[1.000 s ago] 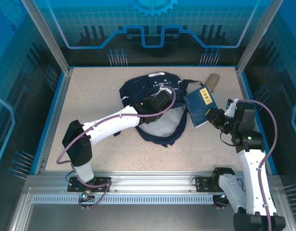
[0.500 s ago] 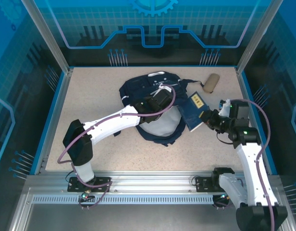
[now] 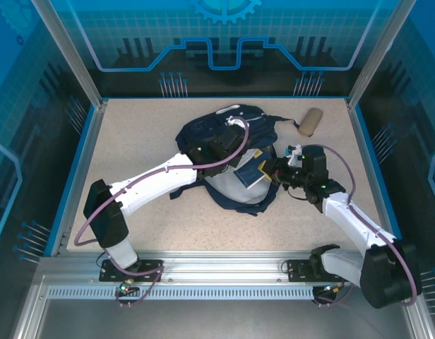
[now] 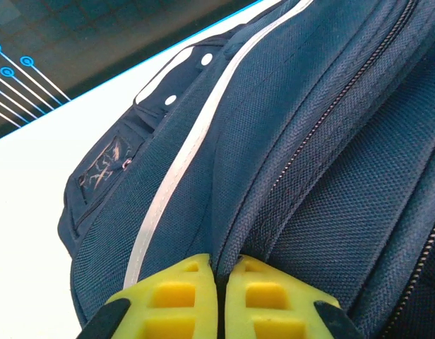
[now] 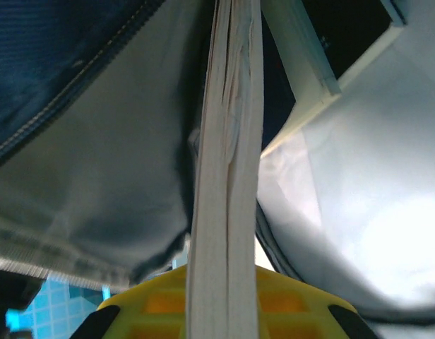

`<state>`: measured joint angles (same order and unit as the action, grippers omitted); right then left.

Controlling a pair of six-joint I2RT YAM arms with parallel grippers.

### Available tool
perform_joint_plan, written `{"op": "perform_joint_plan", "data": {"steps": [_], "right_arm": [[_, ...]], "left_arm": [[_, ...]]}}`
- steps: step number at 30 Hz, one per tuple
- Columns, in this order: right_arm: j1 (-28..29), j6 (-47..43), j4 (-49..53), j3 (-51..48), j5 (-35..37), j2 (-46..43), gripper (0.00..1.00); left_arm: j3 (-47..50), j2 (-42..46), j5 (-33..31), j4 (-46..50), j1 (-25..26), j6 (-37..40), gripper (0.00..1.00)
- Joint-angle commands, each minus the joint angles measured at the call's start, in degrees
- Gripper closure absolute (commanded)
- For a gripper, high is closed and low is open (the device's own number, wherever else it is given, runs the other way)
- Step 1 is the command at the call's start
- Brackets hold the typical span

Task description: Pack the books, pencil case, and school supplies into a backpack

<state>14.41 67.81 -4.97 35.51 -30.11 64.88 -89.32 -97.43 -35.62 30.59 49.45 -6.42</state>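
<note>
The navy backpack [image 3: 224, 134] lies mid-table with its mouth facing the near side, the pale lining [image 3: 228, 189] exposed. My left gripper [image 3: 212, 148] is shut on a fold of its upper fabric, and the yellow fingers [image 4: 179, 296] pinch that fold beside the white stripe [image 4: 182, 162]. My right gripper [image 3: 271, 169] is shut on a navy book [image 3: 249, 175] and holds it at the bag's mouth. The book's page edge [image 5: 228, 162] runs up between the jaws into the opening. Another book [image 5: 302, 67] lies inside against the lining. The tan pencil case [image 3: 311, 121] rests at the back right.
A blue rim [image 3: 364, 159] borders the speckled table, with metal posts at the back corners. A dark strap [image 3: 284, 121] of the bag trails toward the pencil case. The aluminium base rail [image 3: 217, 272] runs along the near edge.
My right arm has swung left, carrying the navy book from beside the bag into its mouth. My left gripper has pulled the upper fabric a little further back, still shut on it.
</note>
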Motion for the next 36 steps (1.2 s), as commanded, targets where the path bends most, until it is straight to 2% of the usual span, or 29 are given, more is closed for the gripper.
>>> {"op": "perform_joint_plan", "data": {"steps": [1,11,16,21,23,25,28,30,32,36], "right_arm": [[3.1,4.5,-15.9,0.1,7.2,3.6,0.97],[10.0,7.2,-21.7,2.1,25.3,17.7,0.97],[13.3,9.4,-28.2,4.1,29.9,26.0,0.95],[13.6,9.7,-26.4,11.0,26.4,35.5,0.9],[13.7,9.2,-32.6,11.0,24.4,38.3,0.81],[14.2,8.6,-35.9,9.5,24.6,38.5,0.64],[14.4,6.8,-34.0,7.3,25.6,35.8,0.46],[14.3,5.4,-31.4,5.2,26.2,32.3,0.38],[13.9,2.6,-26.4,3.7,25.7,28.3,0.34],[12.6,-1.6,-12.5,-1.4,26.1,18.5,0.34]], "left_arm": [[-4.5,4.5,1.0,-5.9,0.1,-3.2,0.95],[-4.3,4.7,0.9,-5.1,0.1,-4.1,0.95],[-4.0,4.8,0.9,-5.5,0.1,-4.3,0.95],[-3.8,5.3,0.8,-5.2,0.1,-4.1,0.95],[-3.3,5.6,0.7,-5.3,0.1,-4.2,0.94],[-2.7,6.0,0.7,-5.3,0.0,-4.3,0.94],[-2.1,6.1,0.8,-5.4,-0.1,-4.6,0.94],[-1.8,5.9,0.8,-5.4,-0.3,-4.8,0.93],[-1.6,5.6,0.7,-5.2,-0.5,-4.6,0.93],[-0.4,5.1,0.3,-5.9,-1.1,-4.3,0.93]]}}
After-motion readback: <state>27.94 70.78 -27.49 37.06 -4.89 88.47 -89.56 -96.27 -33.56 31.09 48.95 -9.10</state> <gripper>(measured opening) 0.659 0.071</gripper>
